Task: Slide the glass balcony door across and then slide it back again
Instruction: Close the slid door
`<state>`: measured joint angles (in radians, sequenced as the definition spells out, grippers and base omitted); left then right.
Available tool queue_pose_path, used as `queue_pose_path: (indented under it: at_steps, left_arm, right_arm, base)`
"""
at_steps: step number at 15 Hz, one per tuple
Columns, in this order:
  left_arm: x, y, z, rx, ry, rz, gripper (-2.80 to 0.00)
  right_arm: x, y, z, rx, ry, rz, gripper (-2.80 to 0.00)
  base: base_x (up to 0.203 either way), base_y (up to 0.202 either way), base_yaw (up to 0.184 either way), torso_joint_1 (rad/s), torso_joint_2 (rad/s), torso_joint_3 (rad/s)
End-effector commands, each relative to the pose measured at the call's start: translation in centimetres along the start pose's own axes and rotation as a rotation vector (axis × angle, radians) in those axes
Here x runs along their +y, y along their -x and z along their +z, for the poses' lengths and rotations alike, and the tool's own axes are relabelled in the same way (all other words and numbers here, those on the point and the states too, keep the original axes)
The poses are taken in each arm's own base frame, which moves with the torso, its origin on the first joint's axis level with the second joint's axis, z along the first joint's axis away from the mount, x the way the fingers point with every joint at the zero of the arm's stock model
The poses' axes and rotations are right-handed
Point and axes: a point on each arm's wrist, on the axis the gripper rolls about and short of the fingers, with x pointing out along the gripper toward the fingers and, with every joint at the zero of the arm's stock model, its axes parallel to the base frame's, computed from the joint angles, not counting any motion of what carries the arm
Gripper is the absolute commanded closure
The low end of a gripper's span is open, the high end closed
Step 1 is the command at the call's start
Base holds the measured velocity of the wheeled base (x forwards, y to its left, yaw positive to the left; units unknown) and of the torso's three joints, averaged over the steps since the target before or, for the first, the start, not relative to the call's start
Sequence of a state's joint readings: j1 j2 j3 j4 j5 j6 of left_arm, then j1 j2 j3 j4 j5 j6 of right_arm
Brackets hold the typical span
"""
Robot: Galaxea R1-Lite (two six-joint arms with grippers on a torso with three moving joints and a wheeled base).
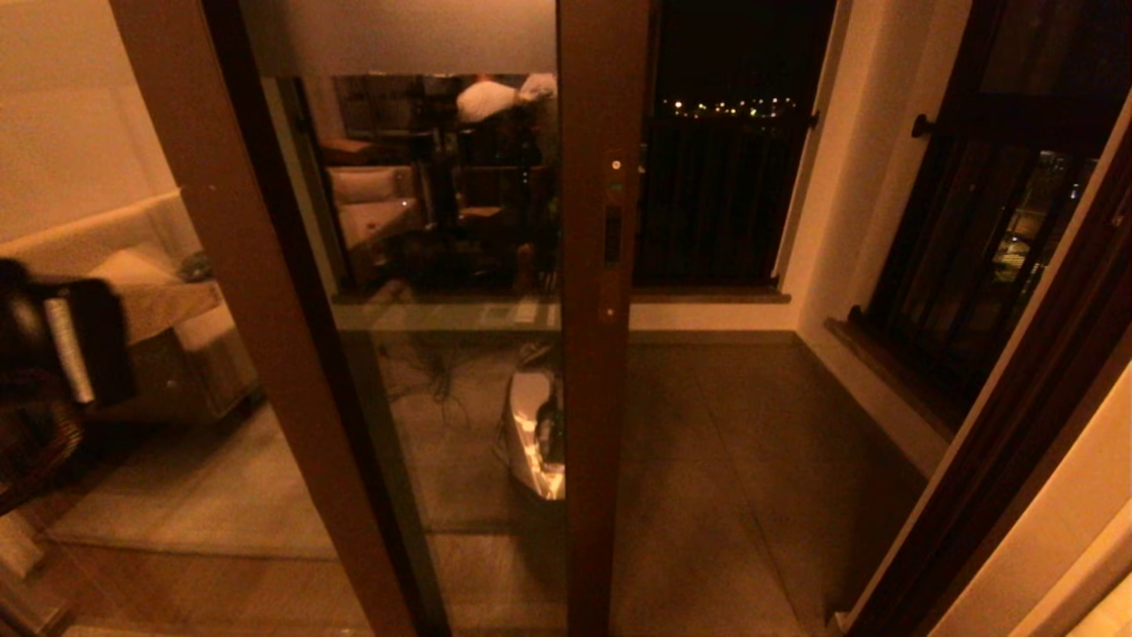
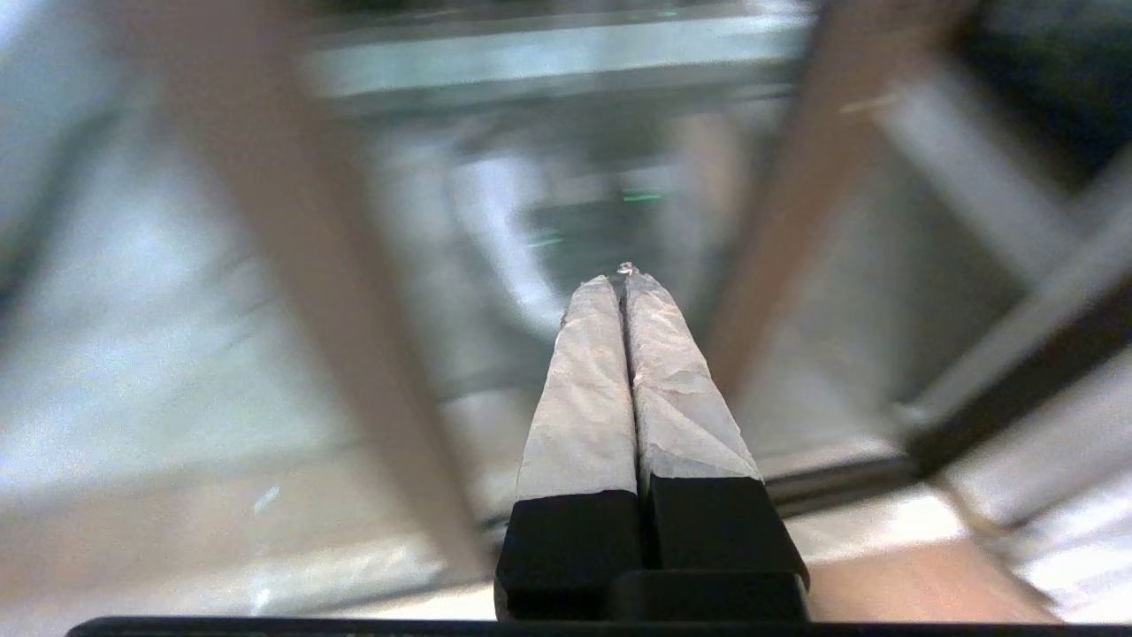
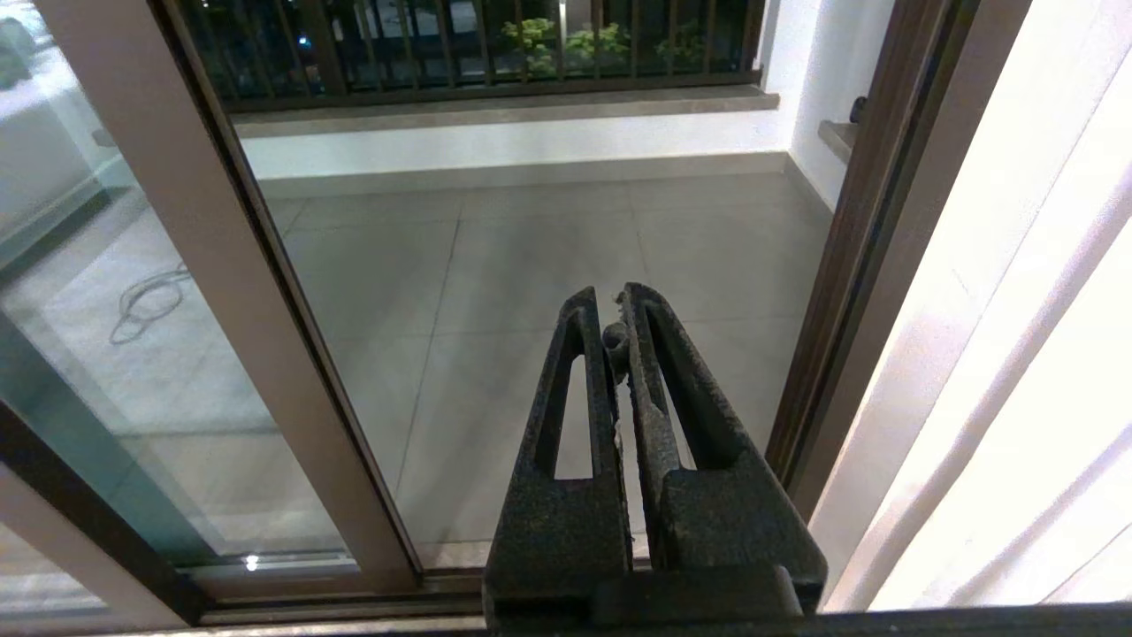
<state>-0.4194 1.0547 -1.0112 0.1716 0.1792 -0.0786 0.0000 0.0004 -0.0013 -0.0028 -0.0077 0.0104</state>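
The glass balcony door (image 1: 442,221) stands partly slid across, its brown stile (image 1: 601,398) near the middle of the head view. A narrow dark handle slot (image 1: 612,234) sits in the stile at mid height. Right of the stile the doorway is open onto the balcony. My left gripper (image 2: 619,281) is shut with nothing between its taped fingers; it faces blurred brown frames and glass and touches none of them. My right gripper (image 3: 612,305) is shut and empty, pointing through the opening at the balcony floor, with the door's stile (image 3: 221,292) off to one side.
A plain brown-framed glass panel (image 1: 221,265) overlaps the door on the left. The dark door jamb (image 1: 1017,416) bounds the opening on the right. Barred windows (image 1: 716,195) close off the tiled balcony floor (image 1: 725,460). A cable (image 3: 146,305) lies behind the glass. A dark bulky shape (image 1: 53,345) sits at the left edge.
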Motion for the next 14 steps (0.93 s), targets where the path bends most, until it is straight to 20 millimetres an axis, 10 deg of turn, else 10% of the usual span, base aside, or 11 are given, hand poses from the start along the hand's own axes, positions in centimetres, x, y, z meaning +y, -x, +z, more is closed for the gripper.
queue_pose_path:
  at_steps: [1, 6, 10, 14]
  left_arm:
    - [1.7, 5.7, -1.3, -0.093, 0.027, 0.079, 0.00]
    - [2.8, 12.2, -7.9, -0.184, 0.051, 0.328, 0.00]
    - [2.3, 13.5, -15.9, -0.267, -0.019, 0.414, 0.00]
    - [2.5, 10.7, -24.4, -0.211, -0.087, 0.353, 0.00]
  right_arm:
    - [0.0, 0.0, 0.0, -0.001, 0.000, 0.000, 0.00]
    - [0.0, 0.0, 0.0, -0.001, 0.000, 0.000, 0.00]
    - [0.0, 0.0, 0.0, -0.001, 0.000, 0.000, 0.00]
    - [0.0, 0.0, 0.0, -0.001, 0.000, 0.000, 0.00]
  base:
    - [0.000, 0.000, 0.000, 0.000, 0.00, 0.000]
    - [0.000, 0.000, 0.000, 0.000, 0.00, 0.000]
    - [0.000, 0.000, 0.000, 0.000, 0.00, 0.000]
    - [0.000, 0.000, 0.000, 0.000, 0.00, 0.000]
